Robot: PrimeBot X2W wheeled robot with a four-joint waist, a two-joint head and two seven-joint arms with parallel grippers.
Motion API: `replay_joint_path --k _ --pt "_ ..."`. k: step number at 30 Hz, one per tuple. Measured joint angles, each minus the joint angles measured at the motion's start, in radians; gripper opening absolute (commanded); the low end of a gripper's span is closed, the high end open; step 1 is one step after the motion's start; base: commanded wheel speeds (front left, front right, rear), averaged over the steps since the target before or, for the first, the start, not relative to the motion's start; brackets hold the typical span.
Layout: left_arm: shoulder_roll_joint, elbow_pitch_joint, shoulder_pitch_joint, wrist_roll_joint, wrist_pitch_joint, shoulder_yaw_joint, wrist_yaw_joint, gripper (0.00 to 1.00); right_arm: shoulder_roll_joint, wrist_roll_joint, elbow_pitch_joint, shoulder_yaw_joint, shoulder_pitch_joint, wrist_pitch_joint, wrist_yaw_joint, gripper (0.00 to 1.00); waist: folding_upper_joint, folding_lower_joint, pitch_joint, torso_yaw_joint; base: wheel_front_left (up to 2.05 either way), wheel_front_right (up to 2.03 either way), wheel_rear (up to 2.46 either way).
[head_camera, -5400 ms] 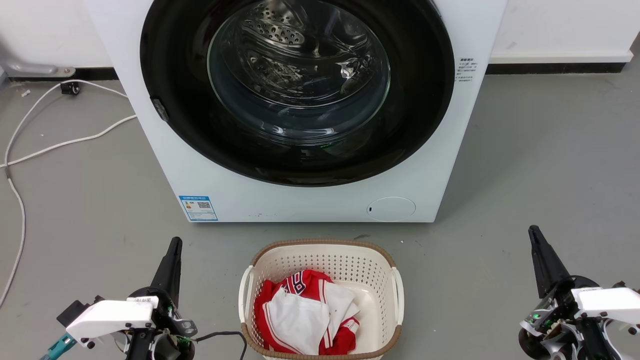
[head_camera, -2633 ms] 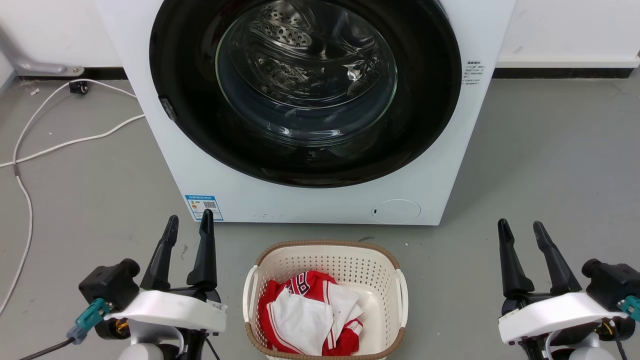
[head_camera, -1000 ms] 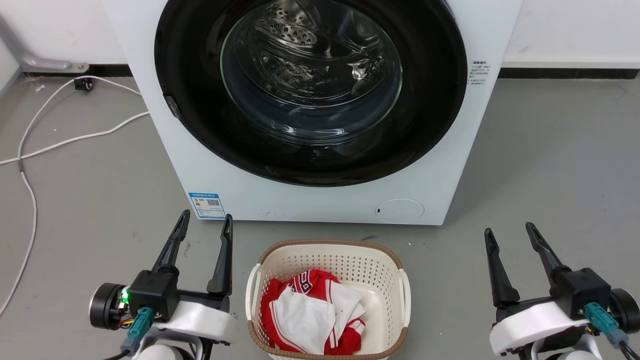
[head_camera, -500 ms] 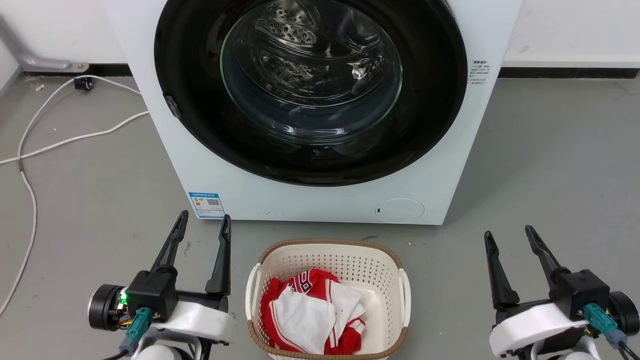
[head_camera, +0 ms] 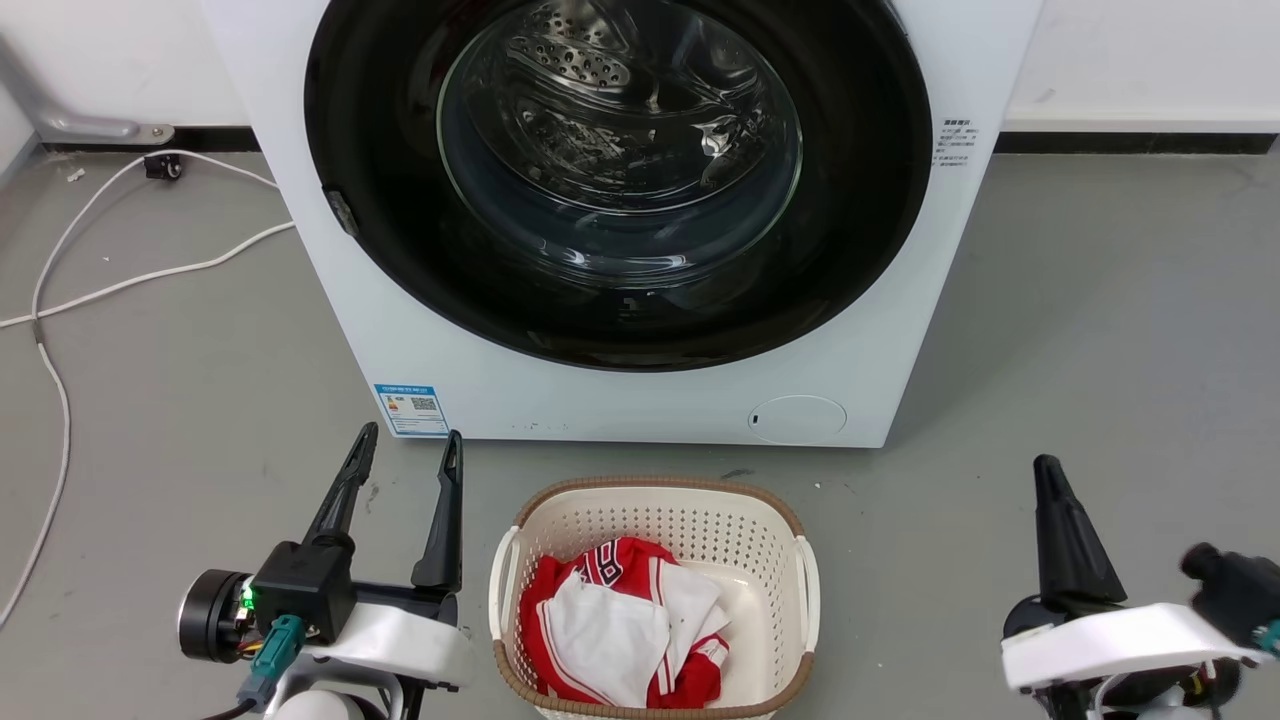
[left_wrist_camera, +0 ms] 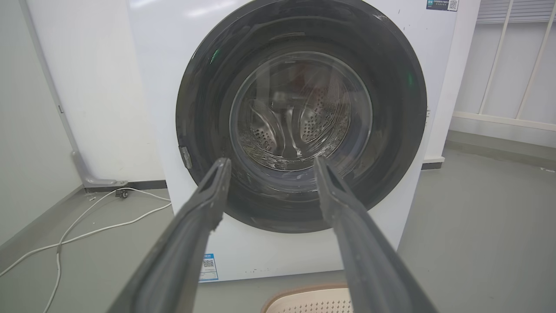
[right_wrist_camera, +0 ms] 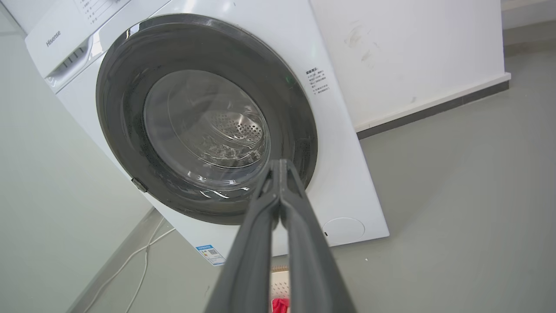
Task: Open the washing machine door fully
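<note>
The washing machine door (head_camera: 618, 180) sits shut, flush against the front of the white washing machine (head_camera: 600, 405), so the opening looks not yet begun: reaching the door's edge, catching it and swinging it right out are all left. The left pincer (head_camera: 411, 435) hangs low over the floor (head_camera: 1100, 300), fingers spread and empty, just short of the machine's blue label sticker (head_camera: 411, 410) and beside the cream laundry basket (head_camera: 655, 525). The right pincer (head_camera: 1047, 465) hangs low on the basket's other side, fingers pressed together on nothing, well apart from the door.
</note>
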State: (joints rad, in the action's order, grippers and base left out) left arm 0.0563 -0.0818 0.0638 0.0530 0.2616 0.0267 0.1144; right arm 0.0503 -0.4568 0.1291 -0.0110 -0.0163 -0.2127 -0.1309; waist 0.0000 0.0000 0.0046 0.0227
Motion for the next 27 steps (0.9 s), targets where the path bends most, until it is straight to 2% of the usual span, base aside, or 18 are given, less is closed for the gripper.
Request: replay_joint_path --k 3,7,11,14,17,21,27 --pt "-0.001 -0.002 0.000 0.001 0.000 -0.001 0.000 1.00 0.000 -0.270 0.012 -0.011 -0.021 -0.017 0.000 0.00 0.0000 0.0000 0.001 -0.002 0.00 0.00 0.00" --pt "-0.001 -0.002 0.001 0.002 0.000 -0.003 0.000 1.00 0.000 -0.702 0.022 -0.014 -0.063 -0.031 0.000 0.00 0.0000 0.0000 0.007 -0.005 0.00 0.00 0.00" --pt "-0.002 0.000 0.005 0.004 0.000 -0.007 0.000 1.00 0.000 -1.015 0.030 0.015 -0.131 -0.038 0.000 0.00 0.0000 0.0000 0.019 -0.010 0.00 0.00 0.00" --pt "-0.003 0.007 0.010 0.006 0.001 -0.013 0.000 1.00 0.000 -1.148 0.046 0.046 -0.198 -0.032 0.000 0.00 0.0000 0.0000 0.031 -0.015 0.00 0.00 0.00" --pt "-0.003 0.015 0.023 0.006 0.001 -0.017 0.000 1.00 0.001 -1.228 0.072 0.074 -0.275 -0.017 0.000 0.00 0.0000 0.0000 0.046 -0.019 0.00 0.00 0.00" --pt "-0.004 0.022 0.035 0.005 0.001 -0.024 0.000 1.00 0.047 -1.268 0.132 0.077 -0.405 0.008 0.000 0.00 0.0000 0.0000 0.074 -0.024 0.00 0.00 0.00" --pt "-0.004 0.034 0.069 0.004 0.001 -0.030 0.001 1.00 0.148 -1.292 0.305 0.021 -0.651 0.074 0.000 0.00 0.0000 0.0001 0.124 -0.024 0.00 0.00 0.00"
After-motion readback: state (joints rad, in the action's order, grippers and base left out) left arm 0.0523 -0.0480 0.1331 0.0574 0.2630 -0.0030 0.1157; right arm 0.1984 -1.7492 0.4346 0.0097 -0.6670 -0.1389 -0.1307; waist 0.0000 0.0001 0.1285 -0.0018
